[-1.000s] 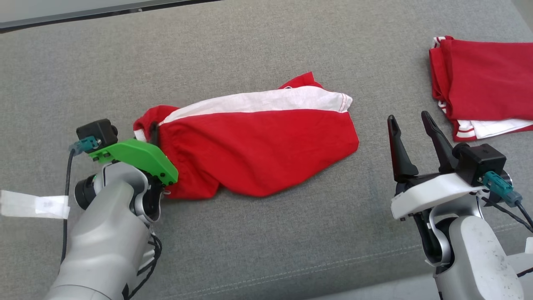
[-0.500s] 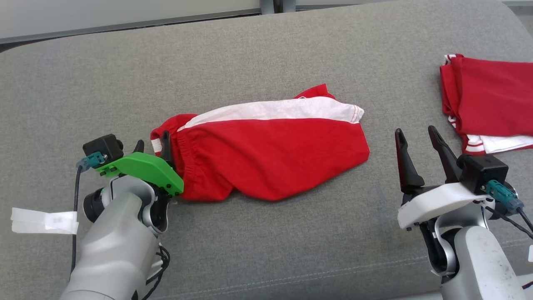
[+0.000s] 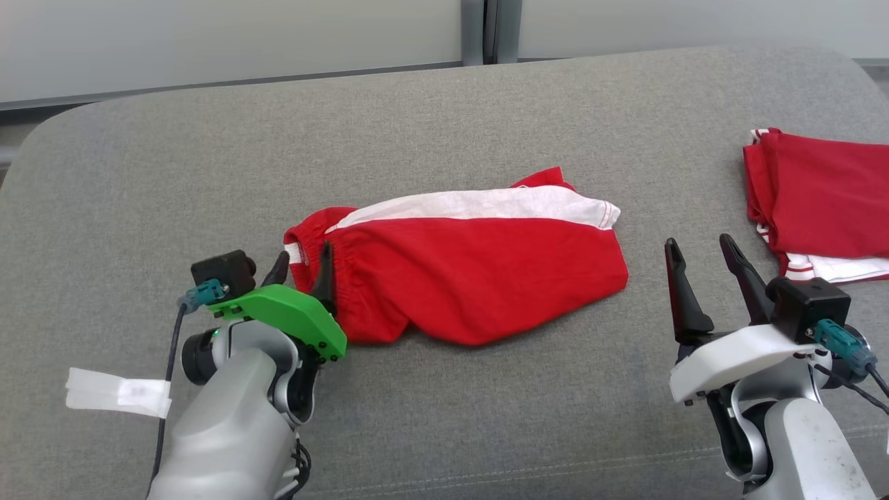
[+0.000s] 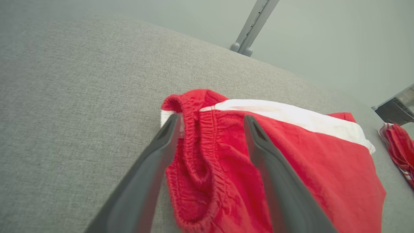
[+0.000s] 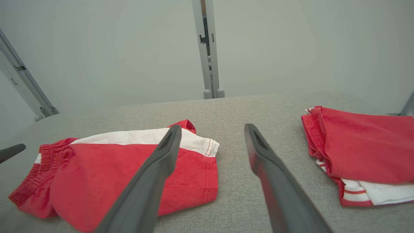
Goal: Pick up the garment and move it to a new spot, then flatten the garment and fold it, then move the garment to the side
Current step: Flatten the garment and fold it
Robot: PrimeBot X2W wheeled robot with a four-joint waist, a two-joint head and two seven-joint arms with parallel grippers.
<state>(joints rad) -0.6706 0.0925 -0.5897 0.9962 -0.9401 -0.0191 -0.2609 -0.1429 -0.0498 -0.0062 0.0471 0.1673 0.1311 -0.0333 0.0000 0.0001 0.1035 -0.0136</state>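
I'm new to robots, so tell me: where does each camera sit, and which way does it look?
Head view: on the robot's head, looking down at the grey cushion; left claw and right claw show.
Left wrist view: on the left wrist, looking along the open left claw at the red shorts' waistband.
Right wrist view: on the right wrist, looking across the cushion past the open right claw.
Shared: both wrist views show the shorts and folded red pile.

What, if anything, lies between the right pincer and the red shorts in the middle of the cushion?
Nothing visible does. Only bare grey cushion separates the open right pincer from the hem end of the red shorts. The folded red garment lies on the pincer's other side, off that path.
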